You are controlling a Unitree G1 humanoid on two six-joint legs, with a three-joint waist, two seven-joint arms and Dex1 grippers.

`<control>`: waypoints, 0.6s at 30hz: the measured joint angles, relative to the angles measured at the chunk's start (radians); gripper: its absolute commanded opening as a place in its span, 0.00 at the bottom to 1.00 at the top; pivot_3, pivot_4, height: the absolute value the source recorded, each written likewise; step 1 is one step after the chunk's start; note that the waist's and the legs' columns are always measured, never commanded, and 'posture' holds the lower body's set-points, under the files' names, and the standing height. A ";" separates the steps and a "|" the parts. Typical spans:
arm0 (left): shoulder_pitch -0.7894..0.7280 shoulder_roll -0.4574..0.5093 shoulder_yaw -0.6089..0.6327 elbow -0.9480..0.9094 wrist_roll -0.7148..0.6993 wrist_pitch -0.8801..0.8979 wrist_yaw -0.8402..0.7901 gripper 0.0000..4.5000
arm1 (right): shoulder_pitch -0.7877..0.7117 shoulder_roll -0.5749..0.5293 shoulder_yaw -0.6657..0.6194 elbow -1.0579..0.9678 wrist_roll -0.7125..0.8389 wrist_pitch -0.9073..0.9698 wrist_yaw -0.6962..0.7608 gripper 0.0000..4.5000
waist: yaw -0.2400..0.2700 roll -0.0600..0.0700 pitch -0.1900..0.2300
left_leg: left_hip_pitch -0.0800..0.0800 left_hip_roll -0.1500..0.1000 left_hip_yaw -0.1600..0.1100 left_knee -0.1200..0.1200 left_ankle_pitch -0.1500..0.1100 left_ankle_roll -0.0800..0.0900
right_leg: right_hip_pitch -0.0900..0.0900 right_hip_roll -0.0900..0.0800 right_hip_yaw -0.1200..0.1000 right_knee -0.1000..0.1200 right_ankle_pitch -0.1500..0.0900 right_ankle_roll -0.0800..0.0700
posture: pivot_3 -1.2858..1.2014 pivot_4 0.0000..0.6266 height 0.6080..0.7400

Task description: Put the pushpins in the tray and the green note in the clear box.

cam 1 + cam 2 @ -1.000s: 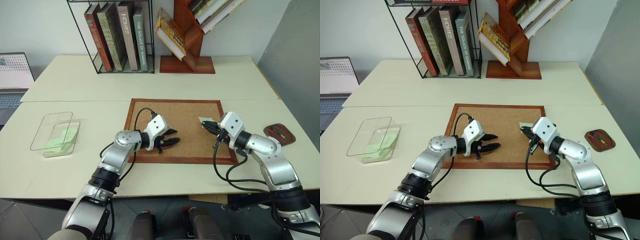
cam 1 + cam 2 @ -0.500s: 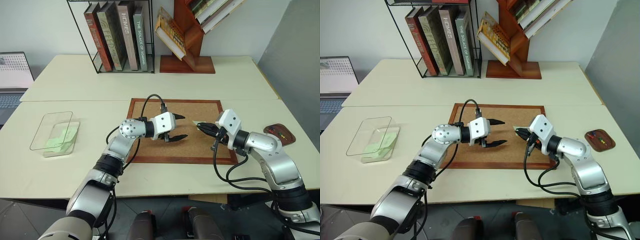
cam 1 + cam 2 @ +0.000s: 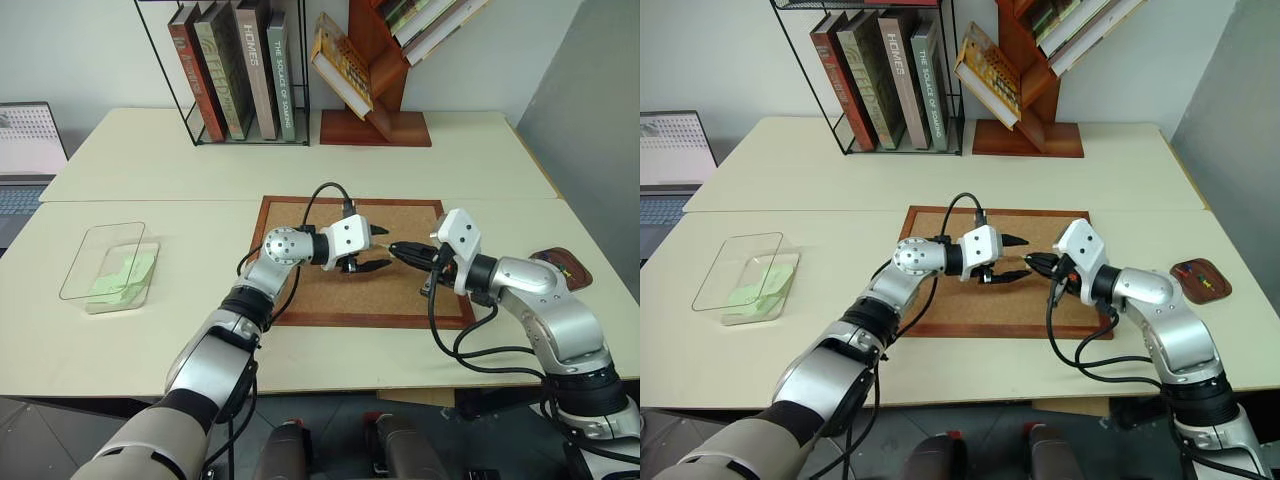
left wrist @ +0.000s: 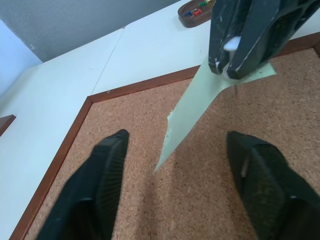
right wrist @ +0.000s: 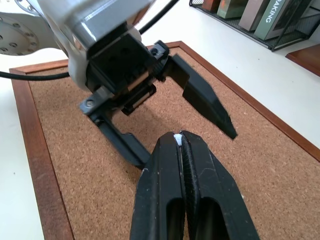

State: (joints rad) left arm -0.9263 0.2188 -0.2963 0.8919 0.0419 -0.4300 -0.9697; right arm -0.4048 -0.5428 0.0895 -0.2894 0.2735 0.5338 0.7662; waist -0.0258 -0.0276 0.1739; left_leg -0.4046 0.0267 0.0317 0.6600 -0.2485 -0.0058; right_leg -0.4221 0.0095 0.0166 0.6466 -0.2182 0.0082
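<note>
Above the corkboard (image 3: 400, 300): green note (image 4: 200, 107), a pale green paper slip, tilted with one pointed corner down, pinched at its upper edge by the clenched right gripper (image 4: 240, 62). Left gripper (image 4: 182, 187) faces it, fingers spread to either side, not touching the slip.

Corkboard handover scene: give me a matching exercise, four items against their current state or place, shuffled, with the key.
Items:
1. right gripper
2. left gripper
3. tray
4. clear box

States:
A. holds green paper, on the table by the robot's left
B. open, facing the other gripper
C. shut on the green note
D. holds pushpins

Pairs: 1-C, 2-B, 3-D, 4-A
</note>
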 measured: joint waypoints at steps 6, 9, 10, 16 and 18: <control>-0.026 -0.018 0.011 0.074 0.000 -0.039 -0.010 0.27 | -0.002 0.000 -0.001 -0.014 0.024 0.022 -0.005 0.00 | 0.000 0.000 0.000 | -0.001 0.000 0.000 0.000 0.000 0.000 | 0.000 0.000 0.000 0.000 0.000 0.000 | 0.52 0.24 1.00; -0.031 -0.031 0.014 0.095 0.000 -0.059 -0.027 0.15 | -0.005 0.000 -0.001 -0.019 0.026 0.032 -0.007 0.00 | 0.001 0.000 0.000 | -0.001 0.000 0.000 0.000 0.000 0.000 | 0.000 0.000 0.000 0.000 0.000 0.000 | 0.52 0.24 1.00; -0.032 -0.035 0.017 0.098 0.000 -0.062 -0.029 0.10 | -0.006 0.000 -0.001 -0.019 0.027 0.036 -0.008 0.00 | 0.001 0.000 0.000 | -0.001 0.000 0.000 0.000 0.000 0.000 | 0.000 0.000 0.000 0.000 0.000 0.000 | 0.52 0.24 1.00; -0.037 -0.053 0.029 0.113 -0.003 -0.080 -0.069 0.01 | -0.007 0.000 -0.001 -0.020 0.043 0.050 -0.009 0.00 | 0.000 0.000 0.000 | -0.001 0.000 0.000 0.001 0.000 0.000 | 0.000 0.000 0.000 0.000 0.000 0.000 | 0.52 0.24 1.00; -0.037 -0.056 0.030 0.114 -0.005 -0.080 -0.090 0.01 | -0.007 0.000 -0.001 -0.020 0.046 0.052 -0.010 0.00 | 0.000 0.000 0.000 | -0.001 0.000 0.000 0.001 0.000 0.000 | 0.000 0.000 0.000 0.000 0.000 0.000 | 0.52 0.24 1.00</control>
State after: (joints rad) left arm -0.9630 0.1629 -0.2661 1.0059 0.0367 -0.5098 -1.0595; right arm -0.4119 -0.5428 0.0884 -0.3092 0.3191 0.5863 0.7558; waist -0.0258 -0.0278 0.1740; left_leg -0.4058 0.0265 0.0313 0.6606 -0.2486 -0.0057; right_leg -0.4225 0.0096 0.0163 0.6465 -0.2182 0.0083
